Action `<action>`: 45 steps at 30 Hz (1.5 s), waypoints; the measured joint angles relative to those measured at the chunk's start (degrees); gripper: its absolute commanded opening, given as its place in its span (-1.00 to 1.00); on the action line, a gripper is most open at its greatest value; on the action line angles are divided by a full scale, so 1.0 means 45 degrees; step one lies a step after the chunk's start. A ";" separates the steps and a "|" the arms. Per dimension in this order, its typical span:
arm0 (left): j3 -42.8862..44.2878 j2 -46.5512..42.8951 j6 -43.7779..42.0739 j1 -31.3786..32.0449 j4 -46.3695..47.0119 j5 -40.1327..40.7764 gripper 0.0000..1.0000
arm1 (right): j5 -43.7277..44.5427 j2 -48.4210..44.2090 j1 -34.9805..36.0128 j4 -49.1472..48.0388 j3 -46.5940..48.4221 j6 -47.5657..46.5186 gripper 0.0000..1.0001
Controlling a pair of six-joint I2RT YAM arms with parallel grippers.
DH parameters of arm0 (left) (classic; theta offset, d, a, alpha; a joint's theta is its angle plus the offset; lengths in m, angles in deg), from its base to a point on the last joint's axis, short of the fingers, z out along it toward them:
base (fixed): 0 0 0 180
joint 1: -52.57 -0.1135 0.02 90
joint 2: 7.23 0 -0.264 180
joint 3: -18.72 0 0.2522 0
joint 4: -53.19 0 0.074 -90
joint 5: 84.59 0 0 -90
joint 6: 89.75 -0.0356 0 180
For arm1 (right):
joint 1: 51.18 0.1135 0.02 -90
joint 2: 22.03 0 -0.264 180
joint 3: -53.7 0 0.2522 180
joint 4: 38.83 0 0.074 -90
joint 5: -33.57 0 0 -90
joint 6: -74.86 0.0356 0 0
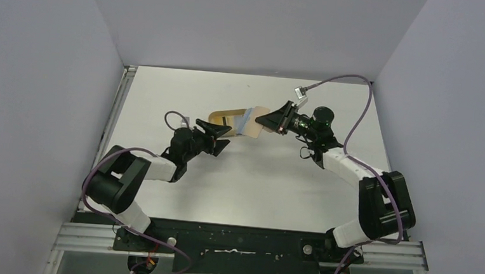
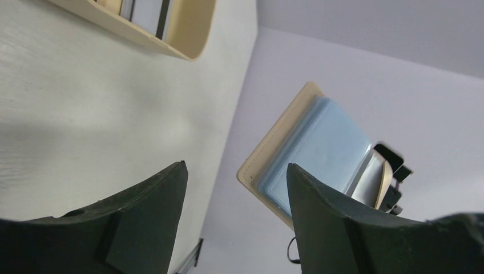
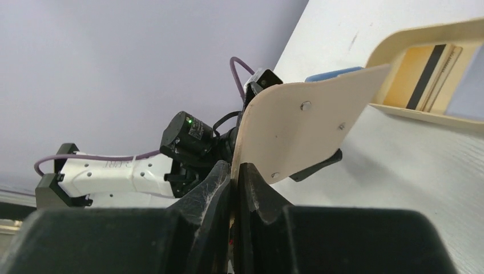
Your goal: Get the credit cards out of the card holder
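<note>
The card holder (image 1: 252,123) is a tan wallet held open in the air above the table. My right gripper (image 1: 264,120) is shut on its tan flap (image 3: 308,123), which carries small studs. The light blue inner panel (image 2: 322,148) faces my left gripper (image 1: 226,136), which is open and empty just below and left of the wallet. In the left wrist view the wallet sits beyond the right finger (image 2: 337,222). Credit cards lie in the oval tan tray: a yellow one with a black stripe (image 3: 421,80) and a bluish-grey one (image 3: 471,91). Whether a card is inside the wallet cannot be told.
The oval tan rimmed tray (image 1: 218,116) sits on the white table just behind the wallet; its rim shows in the left wrist view (image 2: 188,40) and the right wrist view (image 3: 411,40). Grey walls close in the table on three sides.
</note>
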 measured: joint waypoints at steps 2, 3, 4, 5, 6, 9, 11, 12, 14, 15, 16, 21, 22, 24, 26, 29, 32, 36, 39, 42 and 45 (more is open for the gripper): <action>-0.0418 -0.0160 0.0908 0.0000 0.0894 0.0515 0.24 | -0.0073 -0.0607 0.0087 0.1132 0.0389 -0.0753 -1.00; -0.0588 -0.0165 0.1375 0.0000 0.1273 0.0753 0.25 | -0.0112 -0.0792 0.0107 0.1457 0.0466 -0.0996 -1.00; -0.0685 -0.0146 0.1739 0.0005 0.1520 0.0908 0.24 | -0.0141 -0.0962 0.0117 0.1860 0.0534 -0.1219 -1.00; -0.0758 -0.0092 0.2263 0.0039 0.1826 0.1127 0.25 | -0.0165 -0.1069 0.0136 0.2171 0.0563 -0.1384 -1.00; -0.0763 0.0015 0.2730 0.0092 0.2181 0.1292 0.24 | -0.0185 -0.1146 0.0136 0.2492 0.0563 -0.1545 -1.00; -0.0758 0.0408 0.4090 0.0481 0.3177 0.1821 0.25 | -0.0209 -0.1195 0.0136 0.3220 0.0563 -0.1739 -1.00; -0.0758 0.0758 0.4877 0.0991 0.3798 0.2331 0.25 | -0.0214 -0.1214 0.0151 0.3594 0.0563 -0.1792 -1.00; -0.0753 0.0928 0.5168 0.1277 0.4070 0.2594 0.25 | -0.0214 -0.1239 0.0155 0.3711 0.0568 -0.1812 -1.00; -0.0753 0.1209 0.5576 0.1802 0.4498 0.3084 0.25 | -0.0214 -0.1297 0.0204 0.3963 0.0636 -0.1865 -1.00; -0.0753 0.1273 0.5707 0.1948 0.4580 0.3283 0.25 | -0.0209 -0.1341 0.0233 0.4031 0.0675 -0.1880 -1.00; -0.0753 0.1282 0.5824 0.2205 0.4585 0.3453 0.25 | -0.0209 -0.1418 0.0257 0.4104 0.0719 -0.1904 -1.00; -0.0879 0.0792 0.6149 0.2856 0.4104 0.4367 0.26 | -0.0204 -0.1885 0.0408 0.4308 0.0894 -0.2006 -1.00; -0.1039 0.0481 0.6173 0.2890 0.3929 0.4532 0.26 | -0.0209 -0.1972 0.0408 0.4391 0.0971 -0.2025 -1.00; -0.1379 -0.0121 0.6212 0.2895 0.3570 0.4843 0.26 | -0.0209 -0.2113 0.0413 0.4483 0.1137 -0.2055 -1.00; -0.1666 -0.0699 0.6222 0.2895 0.3070 0.5119 0.26 | -0.0204 -0.2200 0.0413 0.4532 0.1287 -0.2089 -1.00; -0.1719 -0.0986 0.6227 0.2934 0.2579 0.5333 0.26 | -0.0199 -0.2273 0.0495 0.4575 0.1491 -0.2103 -1.00; -0.1700 -0.0942 0.6237 0.3021 0.2351 0.5353 0.26 | -0.0165 -0.2283 0.0631 0.4575 0.1559 -0.2103 -1.00; -0.1209 -0.0423 0.6256 0.3220 0.2322 0.5353 0.27 | -0.0068 -0.2288 0.0971 0.4624 0.1559 -0.2098 -1.00; -0.0826 -0.0214 0.6261 0.3449 0.2307 0.5416 0.27 | 0.0034 -0.2293 0.1273 0.4658 0.1559 -0.2113 -1.00; -0.0432 0.0053 0.6261 0.3633 0.2380 0.5503 0.27 | 0.0112 -0.2297 0.1486 0.4658 0.1559 -0.2171 -1.00; -0.0253 0.0243 0.6261 0.3730 0.2492 0.5615 0.29 | 0.0141 -0.2312 0.1574 0.4721 0.1554 -0.2293 -1.00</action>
